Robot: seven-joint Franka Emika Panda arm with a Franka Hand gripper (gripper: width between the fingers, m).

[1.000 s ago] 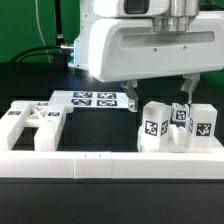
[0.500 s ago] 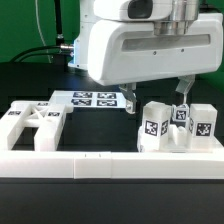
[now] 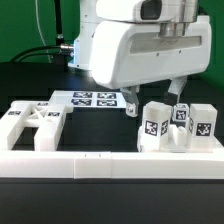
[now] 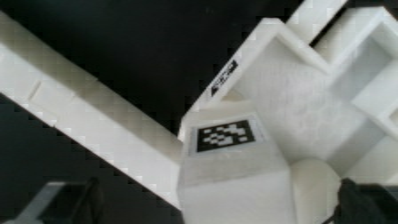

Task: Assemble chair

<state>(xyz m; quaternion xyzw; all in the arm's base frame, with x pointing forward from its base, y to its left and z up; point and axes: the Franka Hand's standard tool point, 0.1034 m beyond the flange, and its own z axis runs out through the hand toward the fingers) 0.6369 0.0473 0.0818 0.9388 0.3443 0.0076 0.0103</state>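
Exterior view: the gripper (image 3: 155, 103) hangs spread wide — just over the tagged white chair blocks (image 3: 176, 128).

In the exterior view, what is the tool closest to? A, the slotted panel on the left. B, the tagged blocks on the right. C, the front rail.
B: the open tool hangs just above the blocks at the exterior view's right.
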